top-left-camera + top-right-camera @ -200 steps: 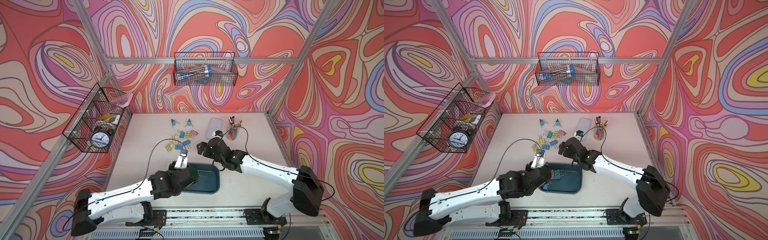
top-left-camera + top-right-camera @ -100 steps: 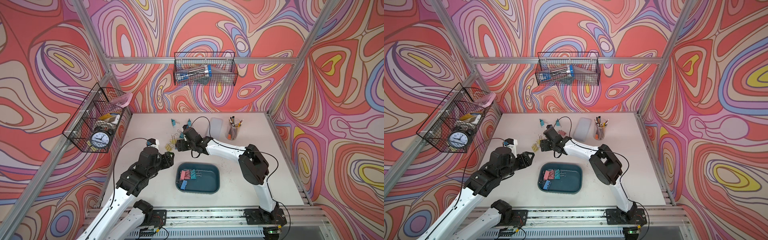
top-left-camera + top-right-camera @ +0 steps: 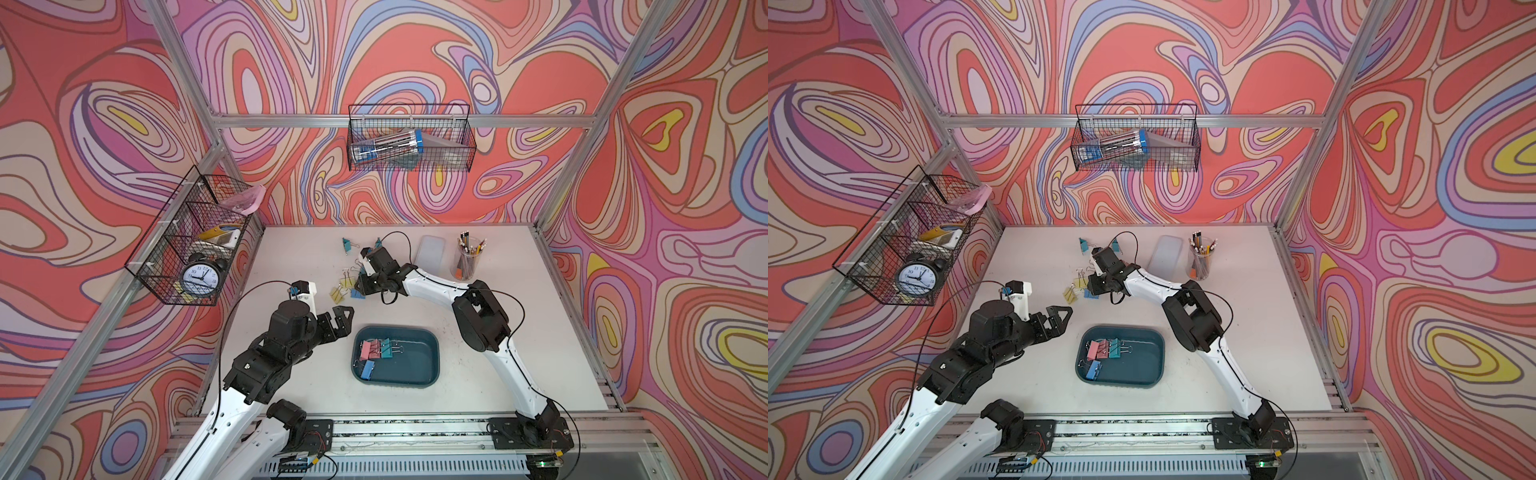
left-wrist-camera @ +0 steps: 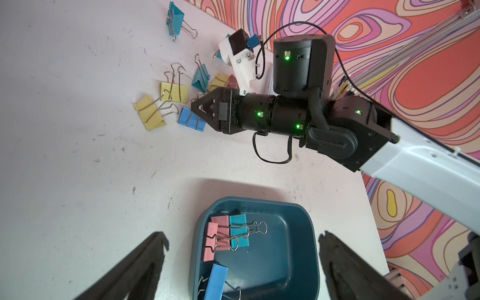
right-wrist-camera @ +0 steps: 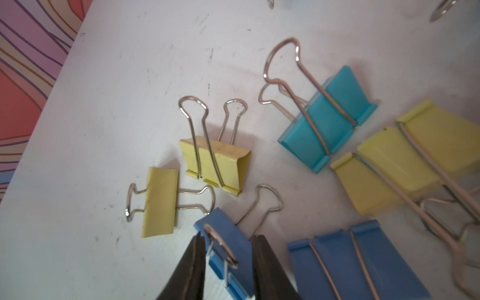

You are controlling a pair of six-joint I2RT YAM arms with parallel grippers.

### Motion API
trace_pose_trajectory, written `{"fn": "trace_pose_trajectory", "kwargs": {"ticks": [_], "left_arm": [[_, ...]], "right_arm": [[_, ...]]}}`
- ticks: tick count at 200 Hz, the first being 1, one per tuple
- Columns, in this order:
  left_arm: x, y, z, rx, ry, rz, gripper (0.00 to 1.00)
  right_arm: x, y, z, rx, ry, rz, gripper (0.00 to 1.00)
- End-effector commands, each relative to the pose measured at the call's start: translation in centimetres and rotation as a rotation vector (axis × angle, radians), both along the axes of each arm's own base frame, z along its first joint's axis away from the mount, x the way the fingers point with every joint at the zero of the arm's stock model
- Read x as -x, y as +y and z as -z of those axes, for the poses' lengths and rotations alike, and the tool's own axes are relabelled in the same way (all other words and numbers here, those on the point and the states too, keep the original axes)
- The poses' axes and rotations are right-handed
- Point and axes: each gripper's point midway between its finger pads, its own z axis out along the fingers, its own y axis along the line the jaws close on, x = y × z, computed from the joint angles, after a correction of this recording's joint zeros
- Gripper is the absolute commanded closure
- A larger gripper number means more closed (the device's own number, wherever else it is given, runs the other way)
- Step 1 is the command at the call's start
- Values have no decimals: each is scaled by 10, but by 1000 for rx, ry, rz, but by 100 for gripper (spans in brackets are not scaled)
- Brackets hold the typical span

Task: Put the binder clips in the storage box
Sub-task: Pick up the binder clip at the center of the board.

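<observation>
Right fingers first: you've got them low among the loose binder clips toward the far middle of the white surface. They're drawn in narrow on a small blue binder clip of folded metal with silver wire handles. One dark finger sits against each side of it, and the clip rests on the surface. Right beside it lies a second blue clip. Two small pale yellow clips sit just ahead of the tips, and a teal clip lies just beside a larger yellow clip. Two more teal clips stand apart, nearer the back wall.

Now your left fingers: spread wide, nothing between them, hanging above the surface. They're just off the left end of the storage box, the shallow dark teal plastic tray with rounded corners near the front middle. In the left wrist view the tray lies between the two open tips. Bunched at its left end are two pink clips, a teal clip and a blue clip, with the pink and teal handles overlapping.

Behind your right arm, a pale oblong closed case and a clear cup of pencils sit well apart from the tray.
</observation>
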Motion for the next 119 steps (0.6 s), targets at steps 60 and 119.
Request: {"fn": "trace_pose_trajectory", "kwargs": {"ticks": [60,119], "left_arm": [[4,4,6,-78,-28,46,1],[5,8,-2,-122,-76,58,1]], "right_arm": [[4,12,-71,-199,-37,12,100],[39,-24,-152,-385,-74,193,100]]}}
